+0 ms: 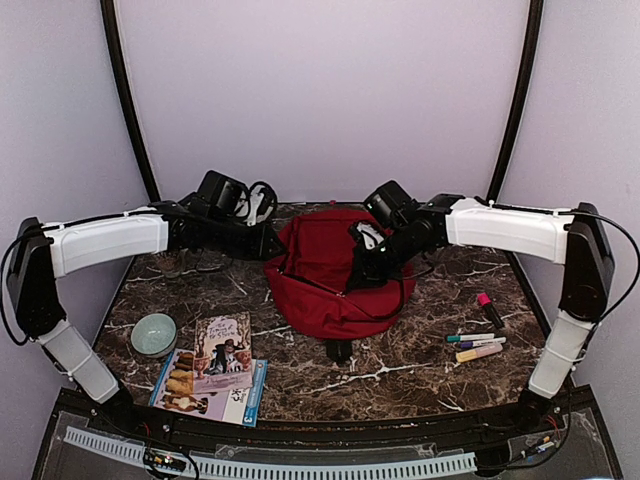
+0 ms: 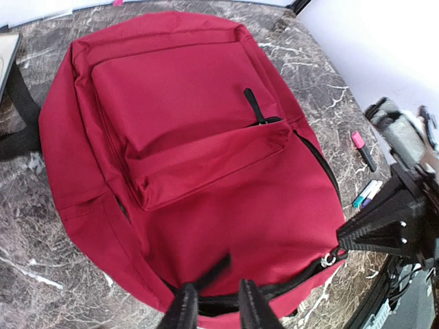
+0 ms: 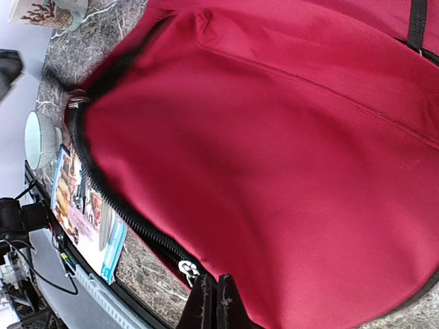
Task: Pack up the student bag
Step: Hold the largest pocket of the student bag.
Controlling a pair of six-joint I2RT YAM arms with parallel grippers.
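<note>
The student bag is a big red backpack lying flat in the middle of the marble table, front pocket up. Its main zipper is partly undone along the near edge. My left gripper hovers over that edge, jaws a little apart. A blurred black pull tab lies loose beside its left finger. My right gripper is shut on the other zipper pull, just past the silver slider. In the left wrist view its black fingers reach to the slider ring.
A pale green bowl and two overlapping books lie at the front left. Several markers and a pink-capped one lie at the right. A patterned mug stands behind the bowl.
</note>
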